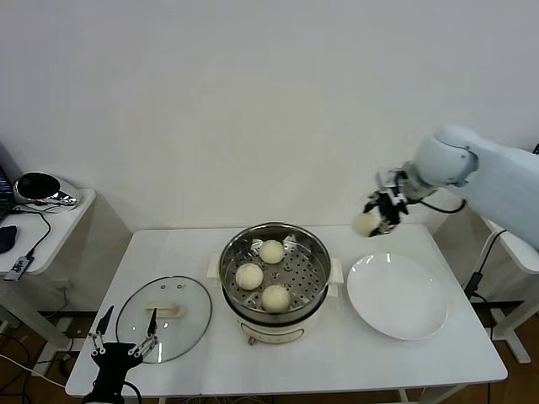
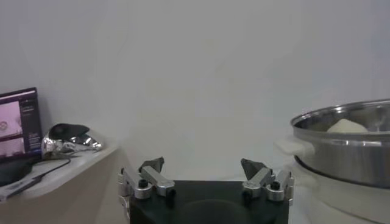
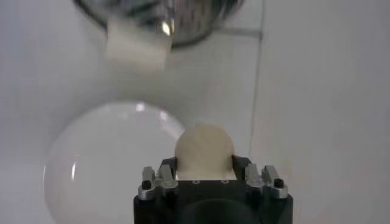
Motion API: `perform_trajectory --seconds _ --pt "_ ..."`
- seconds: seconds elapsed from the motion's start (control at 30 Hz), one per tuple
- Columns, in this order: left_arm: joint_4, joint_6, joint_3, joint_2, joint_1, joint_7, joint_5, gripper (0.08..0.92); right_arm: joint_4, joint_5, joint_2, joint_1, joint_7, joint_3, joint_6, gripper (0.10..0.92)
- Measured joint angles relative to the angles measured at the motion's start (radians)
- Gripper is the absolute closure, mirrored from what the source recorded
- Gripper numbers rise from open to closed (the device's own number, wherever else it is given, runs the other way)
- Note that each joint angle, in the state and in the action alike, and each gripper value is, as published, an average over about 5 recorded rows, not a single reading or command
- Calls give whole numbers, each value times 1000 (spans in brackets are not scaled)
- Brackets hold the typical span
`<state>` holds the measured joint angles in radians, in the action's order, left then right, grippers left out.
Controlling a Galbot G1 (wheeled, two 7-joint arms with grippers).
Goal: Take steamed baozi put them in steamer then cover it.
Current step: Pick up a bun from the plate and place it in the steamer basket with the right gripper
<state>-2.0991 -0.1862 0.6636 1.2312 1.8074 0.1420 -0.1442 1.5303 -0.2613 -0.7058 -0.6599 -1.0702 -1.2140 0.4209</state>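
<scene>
Three cream-white baozi (image 1: pixel 262 274) lie on the perforated tray of the steel steamer (image 1: pixel 233 252) at the table's middle. My right gripper (image 1: pixel 376 220) is shut on the fourth baozi (image 1: pixel 365 224) and holds it in the air above the far left edge of the white plate (image 1: pixel 397 295); it shows between the jaws in the right wrist view (image 3: pixel 204 146). The glass cover (image 1: pixel 164 317) with its cream handle lies flat on the table left of the steamer. My left gripper (image 1: pixel 125 343) is open and empty at the table's front left, just before the cover.
A side table (image 1: pixel 50 220) with a shiny metal object and a laptop stands at the left. The steamer's rim (image 2: pixel 341 119) shows in the left wrist view. The white wall is close behind the table.
</scene>
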Motion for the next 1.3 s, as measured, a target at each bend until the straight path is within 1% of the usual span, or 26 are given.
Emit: perform_trajectory --seconds 0.23,0.47,0.9,1.3 --pt "-1 0 11 5 0 1 0 177 45 -148 -108 -44 83 -72 109 441" --pt "-4 -3 20 8 4 2 -2 177 40 -211 -198 -7 155 -101 193 440" --pt "9 -11 18 11 -1 3 -3 177 -32 -220 -309 106 238 -111 271 440" --pt "21 -11 16 11 -12 2 -4 177 -62 -181 -333 162 261 -110 295 440"
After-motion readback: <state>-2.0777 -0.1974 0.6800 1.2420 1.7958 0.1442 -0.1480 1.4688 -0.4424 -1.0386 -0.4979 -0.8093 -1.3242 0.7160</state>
